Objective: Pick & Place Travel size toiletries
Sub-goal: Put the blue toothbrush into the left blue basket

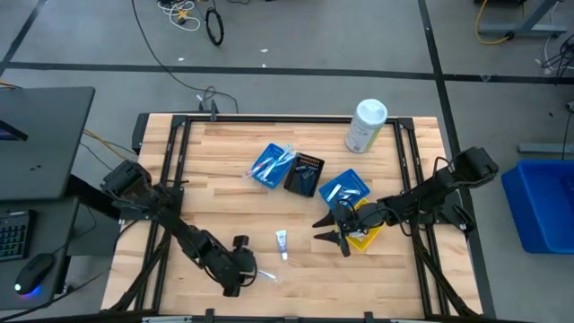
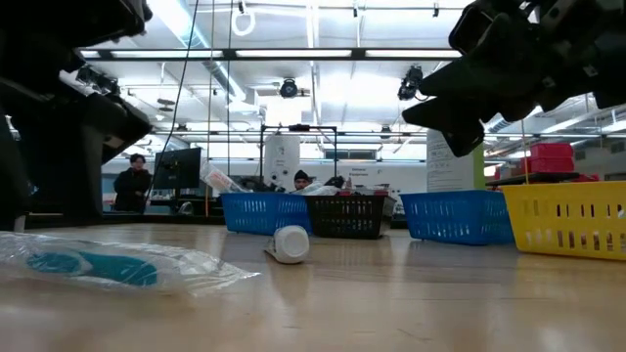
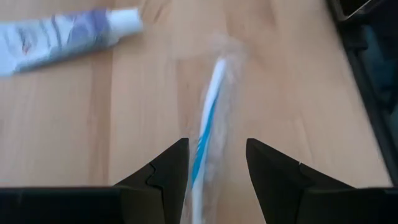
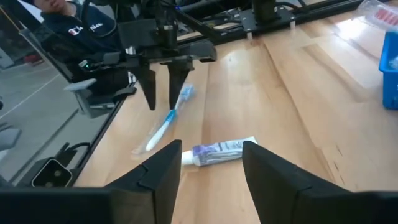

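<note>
Two toiletries lie loose on the table [image 1: 224, 161] w/ the left arm closing in. A wrapped blue-and-white toothbrush [image 3: 208, 124] sits near the front edge, directly under the left claw [image 3: 216, 163], whose fingers stand apart, one on each side of the handle, gripping nothing yet. Judging by that straddle, the claw is lined up along the brush's length so a squeeze would catch the slim handle across its narrow side. A small toothpaste tube [image 4: 221, 151], white cap on, lies just beside the brush toward the table's middle, flat and unheld. The right claw [image 4: 211, 163] hovers to the right of it, fingers spread, empty, aimed so the tube shows between its tips; prob. the next pick.

Left arm reaches in from the table's left-front, folded low, wrist pitched steeply down so the fingers point at the wood. Right arm stretches from the right side across the yellow tray [image 1: 366, 235], forearm near level, claw pointing toward centre.

Farther back sit two blue trays [image 1: 272, 164] w/ items already inside, a black tray [image 1: 303, 172] between them, & a white canister [image 1: 366, 126] at the rear. Sorted trays suggest the job is partly done; the loose pair looks to be what's left.
</note>
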`<state>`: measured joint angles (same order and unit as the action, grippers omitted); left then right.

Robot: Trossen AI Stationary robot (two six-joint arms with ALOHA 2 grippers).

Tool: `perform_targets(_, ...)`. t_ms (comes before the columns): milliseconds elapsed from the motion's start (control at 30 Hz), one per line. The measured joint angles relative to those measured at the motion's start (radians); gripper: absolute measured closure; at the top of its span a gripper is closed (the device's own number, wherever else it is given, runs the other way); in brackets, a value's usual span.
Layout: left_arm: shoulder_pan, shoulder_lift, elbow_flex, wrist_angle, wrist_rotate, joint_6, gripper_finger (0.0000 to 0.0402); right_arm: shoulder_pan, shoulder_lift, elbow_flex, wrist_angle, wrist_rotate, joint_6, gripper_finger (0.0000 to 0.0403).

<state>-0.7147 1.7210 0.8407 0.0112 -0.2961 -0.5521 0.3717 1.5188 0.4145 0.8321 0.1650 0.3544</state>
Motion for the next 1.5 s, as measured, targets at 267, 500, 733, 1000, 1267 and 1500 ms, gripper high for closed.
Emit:
perform_targets(267, 0.002, 0.0, -0.025, 0.006, 0.001, 0.025, 0.0233, 0.001, 0.0, 0.0, 0.003, 0.019, -0.001, 0.0242)
perform_targets(500, 0.004, 0.0, -0.056, 0.01, -0.005, 0.007, 0.0233, 0.015, 0.0, 0.0, 0.003, 0.018, -0.001, 0.0255)
perform_targets(733, 0.01, 0.0, -0.084, 0.009, -0.002, -0.013, 0.0233, 0.026, 0.0, 0.0, -0.003, 0.018, 0.005, 0.0258)
perform_targets(1000, 0.018, 0.0, -0.093, 0.015, -0.024, 0.034, 0.0267, 0.027, 0.0, 0.0, -0.004, 0.017, 0.006, 0.026)
perform_targets(1267, 0.062, 0.0, -0.084, 0.019, -0.008, -0.1, 0.0375, 0.027, 0.0, 0.0, -0.004, 0.017, 0.007, 0.0262)
perform_targets(1500, 0.092, -0.045, 0.019, -0.138, -0.079, -0.169, 0.0374, 0.027, 0.0, 0.0, -0.005, 0.017, 0.006, 0.0265)
